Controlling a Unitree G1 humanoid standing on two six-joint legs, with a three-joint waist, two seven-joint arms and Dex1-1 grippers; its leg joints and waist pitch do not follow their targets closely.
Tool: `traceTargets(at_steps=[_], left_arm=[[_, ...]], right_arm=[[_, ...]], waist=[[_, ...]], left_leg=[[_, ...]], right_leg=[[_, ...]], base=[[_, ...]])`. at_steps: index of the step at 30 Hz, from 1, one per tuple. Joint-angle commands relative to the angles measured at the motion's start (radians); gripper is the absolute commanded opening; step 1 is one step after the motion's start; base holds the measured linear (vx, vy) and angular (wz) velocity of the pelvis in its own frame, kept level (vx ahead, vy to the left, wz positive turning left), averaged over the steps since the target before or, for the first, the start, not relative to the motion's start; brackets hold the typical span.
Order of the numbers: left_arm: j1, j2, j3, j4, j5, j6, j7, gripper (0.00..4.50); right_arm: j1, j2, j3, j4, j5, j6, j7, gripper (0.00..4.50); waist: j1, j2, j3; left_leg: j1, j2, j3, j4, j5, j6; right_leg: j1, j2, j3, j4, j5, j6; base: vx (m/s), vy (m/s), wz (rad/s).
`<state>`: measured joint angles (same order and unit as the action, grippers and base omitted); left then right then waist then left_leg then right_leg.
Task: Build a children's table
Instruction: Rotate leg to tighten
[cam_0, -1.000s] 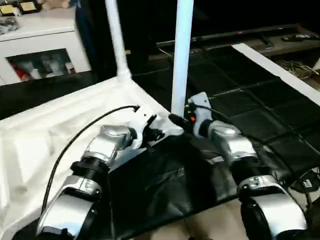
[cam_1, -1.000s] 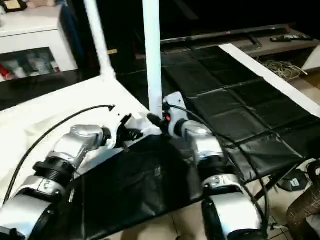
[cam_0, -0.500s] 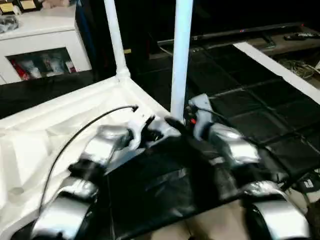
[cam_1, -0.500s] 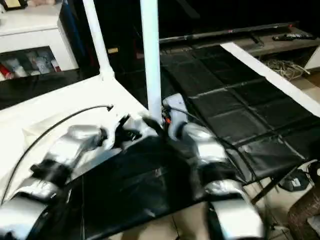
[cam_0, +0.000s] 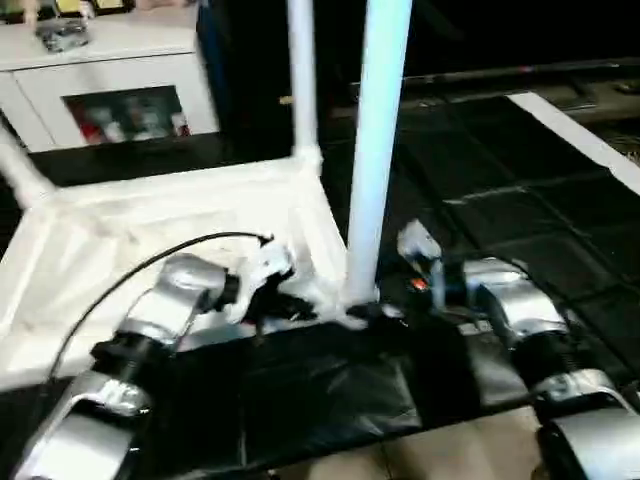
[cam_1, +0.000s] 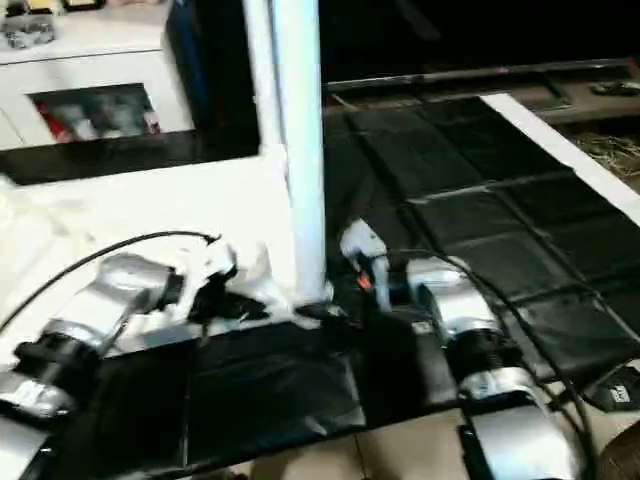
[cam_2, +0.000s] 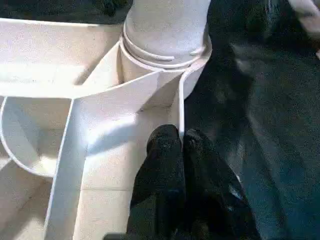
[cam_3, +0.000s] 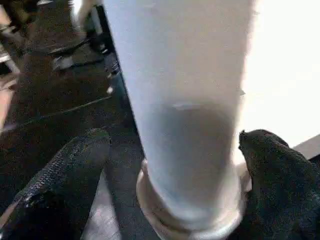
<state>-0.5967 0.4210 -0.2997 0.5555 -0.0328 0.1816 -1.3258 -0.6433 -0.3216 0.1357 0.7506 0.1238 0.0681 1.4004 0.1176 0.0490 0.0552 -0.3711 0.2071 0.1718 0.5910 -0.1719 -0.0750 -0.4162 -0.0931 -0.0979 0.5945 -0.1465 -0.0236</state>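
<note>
Black padded matting (cam_0: 480, 220) covers the work surface ahead of you, and at far left in the background stands a white cabinet (cam_0: 120, 95) with glass doors and small items on top.

Moving right, the children's table (cam_0: 150, 235) lies upside down on the matting, its ribbed white underside facing up toward you. At its far left corner a leg (cam_0: 18, 175) leans out of frame. Your left arm reaches over the near edge of the tabletop, a black cable looping above it. Your left hand (cam_2: 179, 145) has its two black fingers closed on the table's rim, one on the inner side and one on the outer side, just beside the near corner socket (cam_2: 162, 57).

Farther back, a second leg (cam_0: 302, 80) stands upright in the far corner. Nearer you, a third leg (cam_0: 378, 150) rises upright from the near corner socket, its collar seated in the ring.

To the right of that leg, your right hand (cam_3: 172, 150) has its fingers (cam_3: 65, 170) spread wide apart, one on each side of the leg's base. Whether either pad touches the leg cannot be told. Beyond it, a long white strip (cam_0: 575, 140) crosses the dark matting diagonally.
</note>
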Motion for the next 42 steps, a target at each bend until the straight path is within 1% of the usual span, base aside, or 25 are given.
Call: traceTargets(at_steps=[1,2,3,4,6,7,8,9,12,14,18,19,22,24,27,30,31,33,34,35,36,37,38,40,42], left_arm=[[0.002,0.023,-0.041,-0.057,-0.005,-0.042,-0.101,0.00],[0.004,0.032,-0.049,-0.062,-0.002,-0.049,-0.115,0.00],[0.006,0.039,-0.055,-0.065,0.001,-0.058,-0.126,0.00],[0.006,0.040,-0.057,-0.066,0.001,-0.059,-0.129,0.00],[0.009,0.048,-0.066,-0.072,0.003,-0.070,-0.146,0.00],[0.009,0.048,-0.066,-0.072,0.003,-0.070,-0.146,0.00],[0.011,0.050,-0.071,-0.075,0.003,-0.076,-0.153,0.00],[0.013,0.051,-0.078,-0.081,0.004,-0.081,-0.160,0.00],[0.016,0.049,-0.083,-0.090,0.003,-0.080,-0.163,0.00],[0.019,0.052,-0.089,-0.098,0.002,-0.083,-0.169,0.00],[0.024,0.053,-0.094,-0.105,0.002,-0.088,-0.177,0.00],[0.025,0.054,-0.096,-0.107,0.002,-0.089,-0.179,0.00],[0.027,0.057,-0.098,-0.110,0.003,-0.090,-0.182,0.00],[0.028,0.059,-0.099,-0.111,0.003,-0.091,-0.183,0.00],[0.029,0.061,-0.101,-0.111,0.004,-0.091,-0.180,0.00],[0.030,0.051,-0.093,-0.097,0.016,-0.077,-0.135,0.00],[0.028,0.043,-0.088,-0.088,0.019,-0.068,-0.114,0.00],[0.022,0.027,-0.077,-0.073,0.020,-0.052,-0.079,0.00],[0.019,0.017,-0.068,-0.067,0.018,-0.038,-0.055,0.00],[0.018,0.006,-0.058,-0.065,0.011,-0.022,-0.038,0.00],[0.017,-0.007,-0.046,-0.066,-0.002,-0.001,-0.022,0.00],[0.016,-0.014,-0.038,-0.068,-0.010,0.013,-0.013,0.00],[0.015,-0.030,-0.025,-0.072,-0.019,0.033,0.012,0.00],[0.014,-0.063,-0.003,-0.085,-0.030,0.074,0.072,0.00],[0.013,-0.081,0.006,-0.087,-0.032,0.095,0.105,0.00]], right_arm=[[-0.026,-0.018,0.023,0.008,0.006,-0.024,0.085,4.46],[-0.030,-0.021,0.029,0.013,0.009,-0.028,0.108,4.46],[-0.031,-0.022,0.034,0.015,0.010,-0.029,0.123,4.30],[-0.032,-0.022,0.035,0.015,0.010,-0.029,0.126,4.12],[-0.034,-0.020,0.044,0.020,0.015,-0.029,0.154,4.07],[-0.034,-0.020,0.044,0.020,0.015,-0.029,0.154,3.94],[-0.034,-0.019,0.048,0.021,0.018,-0.027,0.170,3.94],[-0.035,-0.012,0.054,0.026,0.018,-0.032,0.190,3.78],[-0.037,-0.003,0.056,0.029,0.020,-0.033,0.198,3.71],[-0.044,0.004,0.060,0.038,0.020,-0.038,0.208,3.39],[-0.051,0.013,0.066,0.047,0.024,-0.045,0.214,3.18],[-0.052,0.014,0.069,0.049,0.025,-0.046,0.214,2.95],[-0.053,0.014,0.086,0.053,0.034,-0.044,0.214,2.83],[-0.052,0.012,0.096,0.052,0.044,-0.038,0.214,2.55],[-0.050,0.008,0.106,0.051,0.056,-0.030,0.214,2.43],[-0.031,0.003,0.112,0.029,0.070,-0.016,0.214,2.22],[-0.024,0.002,0.111,0.023,0.078,-0.008,0.214,2.20],[-0.010,0.007,0.097,0.011,0.088,0.006,0.214,2.17],[-0.001,0.010,0.086,0.001,0.095,0.020,0.214,2.15],[0.007,0.014,0.075,-0.006,0.097,0.030,0.213,2.15],[0.018,0.018,0.067,-0.016,0.101,0.039,0.207,2.13],[0.025,0.019,0.062,-0.022,0.103,0.043,0.202,2.13],[0.041,0.022,0.060,-0.039,0.109,0.057,0.182,2.12],[0.074,0.041,0.047,-0.066,0.115,0.085,0.100,2.12],[0.085,0.055,0.039,-0.071,0.115,0.100,0.047,2.11]], waist=[[-0.002,-0.010,-0.075],[-0.003,-0.010,-0.074],[-0.003,-0.014,-0.073],[-0.002,-0.011,-0.072],[0.000,-0.011,-0.073],[0.002,-0.012,-0.072],[0.002,-0.013,-0.073],[0.004,-0.013,-0.073],[0.005,-0.013,-0.073],[0.006,-0.014,-0.073],[0.009,-0.013,-0.074],[0.009,-0.013,-0.074],[0.012,-0.013,-0.075],[0.013,-0.011,-0.075],[0.013,-0.012,-0.074],[0.013,-0.012,-0.072],[0.013,-0.008,-0.072],[0.012,-0.011,-0.071],[0.016,-0.011,-0.069],[0.018,-0.011,-0.071],[0.019,-0.007,-0.070],[0.018,-0.010,-0.069],[0.017,-0.008,-0.069],[0.016,-0.010,-0.069],[0.013,-0.012,-0.069]], left_leg=[[0.012,0.025,-0.001,-0.069,-0.268,0.057],[0.010,0.024,-0.001,-0.069,-0.264,0.059],[0.010,0.023,0.000,-0.068,-0.262,0.061],[0.011,0.024,0.000,-0.069,-0.259,0.061],[0.014,0.025,0.000,-0.069,-0.261,0.059],[0.014,0.026,0.000,-0.070,-0.261,0.057],[0.014,0.027,0.000,-0.070,-0.260,0.056],[0.014,0.027,-0.001,-0.070,-0.264,0.056],[0.013,0.027,-0.001,-0.071,-0.265,0.053],[0.014,0.026,-0.001,-0.070,-0.261,0.053],[0.013,0.027,-0.001,-0.070,-0.252,0.053],[0.013,0.027,-0.001,-0.070,-0.251,0.054],[0.013,0.027,-0.001,-0.070,-0.247,0.054],[0.012,0.027,-0.001,-0.070,-0.248,0.055],[0.012,0.027,-0.001,-0.071,-0.256,0.052],[0.015,0.026,-0.001,-0.072,-0.275,0.044],[0.016,0.027,-0.002,-0.072,-0.279,0.040],[0.018,0.026,-0.001,-0.073,-0.287,0.039],[0.023,0.026,0.001,-0.072,-0.298,0.039],[0.024,0.026,0.000,-0.071,-0.297,0.038],[0.025,0.026,0.000,-0.071,-0.301,0.036],[0.024,0.026,0.000,-0.072,-0.307,0.036],[0.021,0.025,-0.001,-0.073,-0.308,0.034],[0.021,0.024,-0.002,-0.073,-0.302,0.033],[0.017,0.021,-0.004,-0.074,-0.298,0.031]], right_leg=[[0.058,-0.054,0.043,-0.069,-0.335,-0.204],[0.059,-0.054,0.044,-0.068,-0.334,-0.204],[0.058,-0.053,0.044,-0.069,-0.341,-0.203],[0.057,-0.053,0.044,-0.070,-0.351,-0.201],[0.055,-0.054,0.045,-0.071,-0.359,-0.200],[0.054,-0.054,0.045,-0.071,-0.365,-0.199],[0.055,-0.054,0.045,-0.071,-0.364,-0.199],[0.054,-0.054,0.045,-0.070,-0.366,-0.200],[0.055,-0.055,0.045,-0.070,-0.366,-0.199],[0.055,-0.055,0.046,-0.070,-0.368,-0.198],[0.056,-0.055,0.046,-0.068,-0.358,-0.198],[0.055,-0.055,0.046,-0.068,-0.355,-0.199],[0.056,-0.054,0.045,-0.067,-0.349,-0.200],[0.056,-0.054,0.046,-0.067,-0.342,-0.201],[0.055,-0.053,0.045,-0.066,-0.349,-0.199],[0.055,-0.053,0.046,-0.071,-0.388,-0.186],[0.054,-0.053,0.046,-0.070,-0.386,-0.189],[0.053,-0.051,0.047,-0.072,-0.388,-0.188],[0.051,-0.052,0.048,-0.076,-0.405,-0.187],[0.051,-0.054,0.048,-0.076,-0.408,-0.187],[0.050,-0.054,0.048,-0.077,-0.413,-0.189],[0.052,-0.053,0.047,-0.078,-0.425,-0.185],[0.055,-0.053,0.047,-0.077,-0.428,-0.181],[0.055,-0.053,0.045,-0.081,-0.439,-0.168],[0.058,-0.053,0.042,-0.083,-0.460,-0.154]], base=[[0.000,0.000,0.00],[0.000,0.000,0.00],[0.000,0.000,0.00],[0.000,0.000,0.00],[0.000,0.000,0.00],[0.000,0.000,0.00],[0.000,0.000,0.00],[0.000,0.000,0.00],[0.000,0.000,0.00],[0.000,0.000,0.00],[0.000,0.000,0.00],[0.000,0.000,0.00],[0.000,0.000,0.00],[0.000,0.000,0.00],[0.000,0.000,0.00],[0.000,0.000,0.00],[0.000,0.000,0.00],[0.000,0.000,0.00],[0.000,0.000,0.00],[0.000,0.000,0.00],[0.000,0.000,0.00],[0.000,0.000,0.00],[0.000,0.000,0.00],[0.000,0.000,0.00],[0.000,0.000,0.00]])
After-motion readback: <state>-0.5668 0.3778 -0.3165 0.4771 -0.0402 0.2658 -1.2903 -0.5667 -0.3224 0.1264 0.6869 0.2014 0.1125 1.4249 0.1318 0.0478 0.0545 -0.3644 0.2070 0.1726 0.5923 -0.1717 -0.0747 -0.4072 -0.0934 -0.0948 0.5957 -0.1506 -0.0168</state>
